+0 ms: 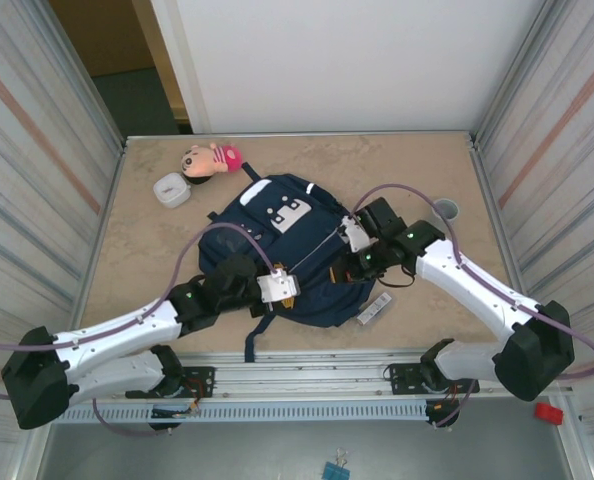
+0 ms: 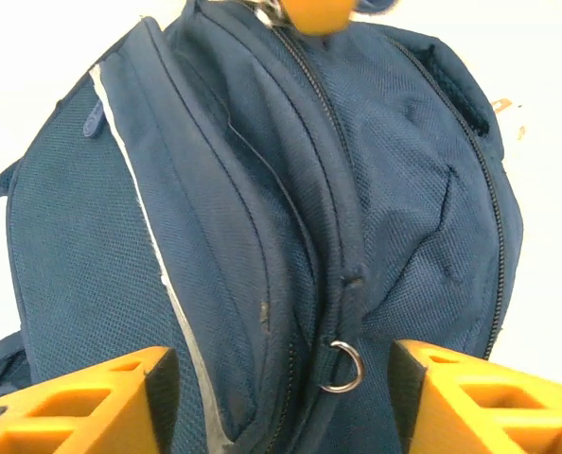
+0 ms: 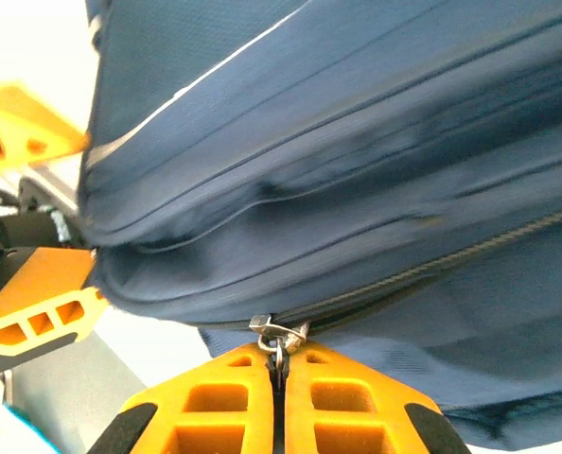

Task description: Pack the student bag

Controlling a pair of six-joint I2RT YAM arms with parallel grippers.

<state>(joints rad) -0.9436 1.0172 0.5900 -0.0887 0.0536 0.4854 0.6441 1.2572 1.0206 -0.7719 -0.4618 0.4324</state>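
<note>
**Thin pinch on the zipper pull could slip**

The student bag (image 1: 322, 280) lay flat in the middle of the table (image 1: 427, 170). A doll (image 1: 212, 160) and a small white tub (image 1: 171, 190) sat off its 11 o'clock corner.

My worry was the right gripper (image 3: 279, 357), working at the bag's 3 o'clock side. Its fingers were pressed fully together on a small metal zipper pull (image 3: 279, 333), caught only at the very tips. I judged that a tug off the line of the zipper track could let the tab slide out. It could also drag the soft bag along instead of running the slider, since nothing pinned the fabric.

The left gripper (image 2: 281, 369), at the bag's 7 o'clock edge, stood with its jaws well apart, one finger on either side of a metal ring pull (image 2: 341, 366), and held nothing. I could not tell whether a pad brushed the fabric. Closing off-centre there could catch cloth rather than the ring.
</note>
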